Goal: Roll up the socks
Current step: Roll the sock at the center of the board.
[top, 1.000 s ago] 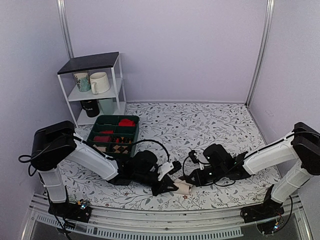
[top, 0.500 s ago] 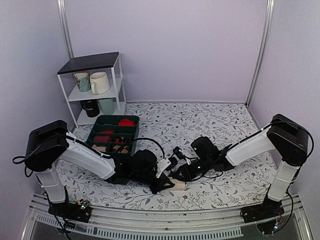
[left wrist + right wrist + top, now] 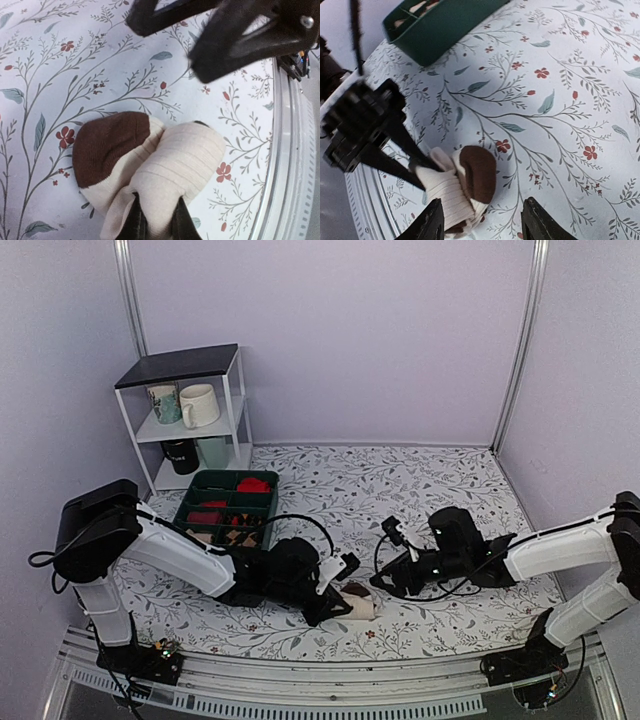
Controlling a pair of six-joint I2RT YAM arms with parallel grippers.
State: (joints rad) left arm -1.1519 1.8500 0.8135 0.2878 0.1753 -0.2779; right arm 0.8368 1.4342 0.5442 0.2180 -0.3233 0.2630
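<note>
The socks [image 3: 358, 604] lie as a rolled bundle, cream with a dark brown end exposed, on the floral table [image 3: 430, 500] close to its near edge and well apart from the green tray [image 3: 228, 508]. The left gripper [image 3: 157, 210] is closed almost completely on a fold of the bundle's cream fabric, which is pinched between its two fingers. The right gripper [image 3: 482, 200] has its jaws parted and grips nothing, with the bundle just ahead of its fingertips.
</note>
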